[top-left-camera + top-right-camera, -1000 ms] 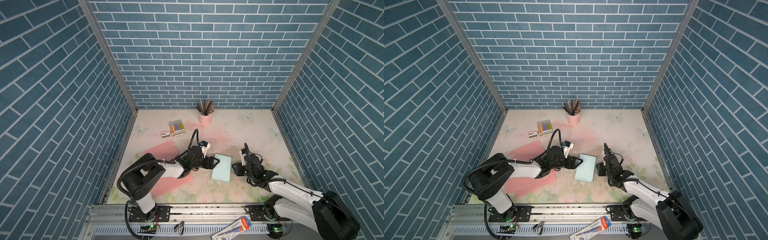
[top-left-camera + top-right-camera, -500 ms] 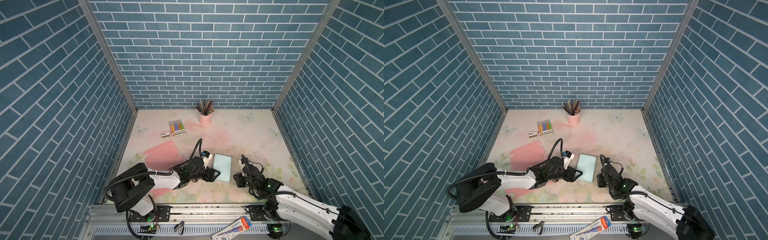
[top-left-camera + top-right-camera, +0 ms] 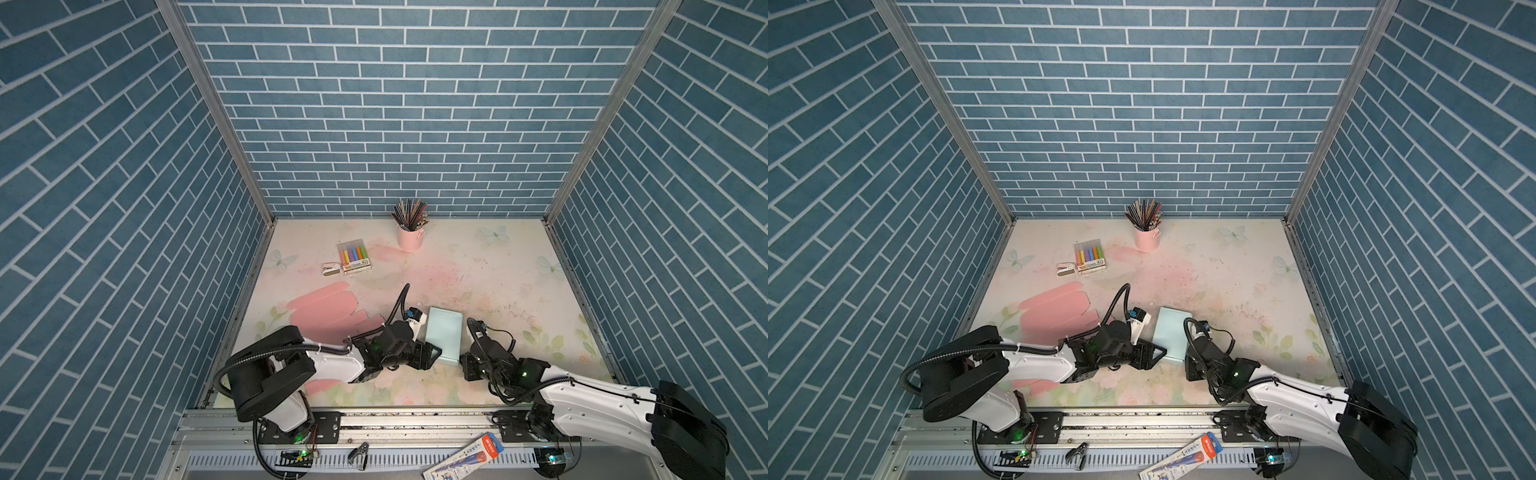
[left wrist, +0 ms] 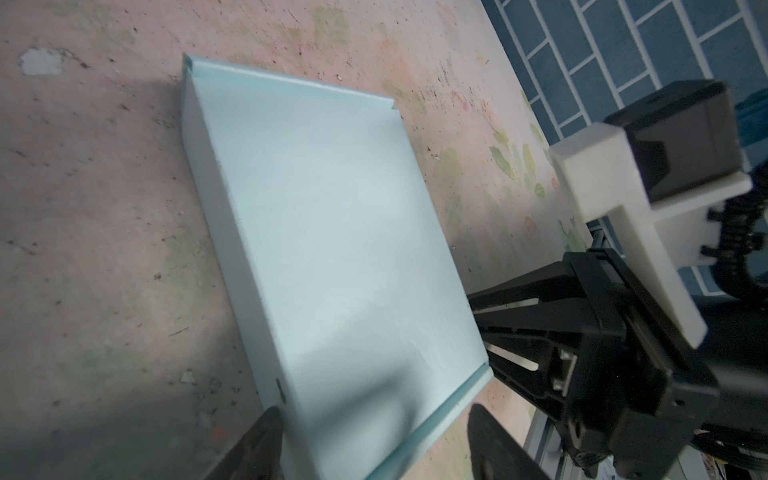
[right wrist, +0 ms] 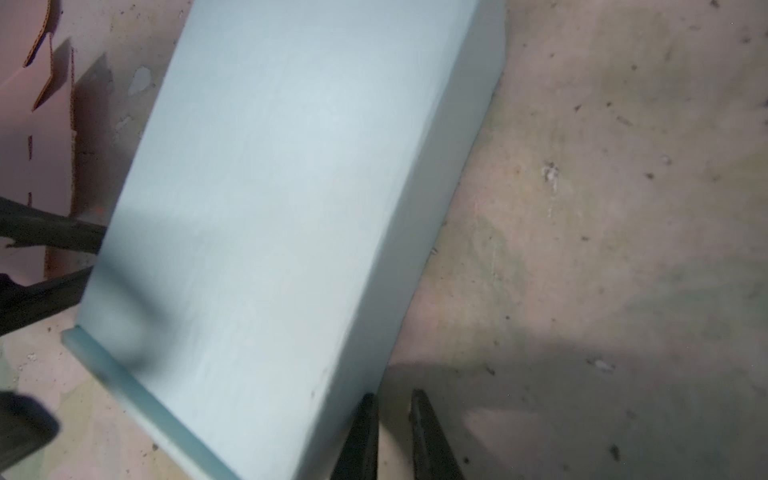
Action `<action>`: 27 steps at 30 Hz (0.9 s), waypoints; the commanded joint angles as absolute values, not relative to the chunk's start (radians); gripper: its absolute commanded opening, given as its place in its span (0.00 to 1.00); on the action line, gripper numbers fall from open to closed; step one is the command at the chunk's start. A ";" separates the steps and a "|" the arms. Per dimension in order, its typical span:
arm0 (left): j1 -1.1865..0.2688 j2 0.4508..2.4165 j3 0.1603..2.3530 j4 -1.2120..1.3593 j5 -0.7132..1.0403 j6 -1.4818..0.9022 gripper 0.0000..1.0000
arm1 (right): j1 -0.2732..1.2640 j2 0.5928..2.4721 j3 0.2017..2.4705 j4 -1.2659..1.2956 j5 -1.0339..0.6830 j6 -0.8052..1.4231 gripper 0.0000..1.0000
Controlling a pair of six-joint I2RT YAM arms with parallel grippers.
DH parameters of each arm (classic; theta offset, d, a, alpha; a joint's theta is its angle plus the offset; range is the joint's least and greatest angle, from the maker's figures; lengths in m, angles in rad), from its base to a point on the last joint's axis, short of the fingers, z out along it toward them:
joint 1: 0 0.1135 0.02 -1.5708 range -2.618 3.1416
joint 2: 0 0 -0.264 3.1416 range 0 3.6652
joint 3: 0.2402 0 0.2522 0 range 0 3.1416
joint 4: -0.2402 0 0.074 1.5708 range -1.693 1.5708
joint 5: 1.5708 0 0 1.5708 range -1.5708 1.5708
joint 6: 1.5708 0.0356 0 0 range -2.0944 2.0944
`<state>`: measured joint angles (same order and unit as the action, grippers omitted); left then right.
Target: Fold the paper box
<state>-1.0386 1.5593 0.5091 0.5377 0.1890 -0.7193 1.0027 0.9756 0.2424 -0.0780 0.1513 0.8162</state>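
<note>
Pale blue paper box (image 3: 444, 338) lies flat, seemingly closed, between my two grippers. My left gripper (image 4: 374, 449) stands apart, straddling the box's near end without clamping. My right gripper (image 5: 395, 419), fingers almost together on nothing, sits just beside the box's near corner. I judge folding nearly finished; next, press the near-end flap (image 5: 124, 380) flush. The box bears no writing; the marker pack (image 3: 353, 257) beyond it is too small to read.
</note>
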 commanded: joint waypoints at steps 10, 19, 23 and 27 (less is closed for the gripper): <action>-1.101 1.622 0.523 0.744 0.282 -0.821 0.67 | 1.074 1.043 0.322 0.032 0.126 0.858 0.16; -1.001 1.562 0.496 0.627 0.245 -0.748 0.74 | 1.078 0.935 0.253 -0.064 0.148 0.906 0.31; -0.983 1.476 0.537 0.415 0.143 -0.667 0.83 | 1.078 0.839 0.251 -0.181 0.177 0.925 0.38; -0.999 1.386 0.514 0.346 0.099 -0.660 0.85 | 1.078 0.734 0.280 -0.288 0.224 0.917 0.46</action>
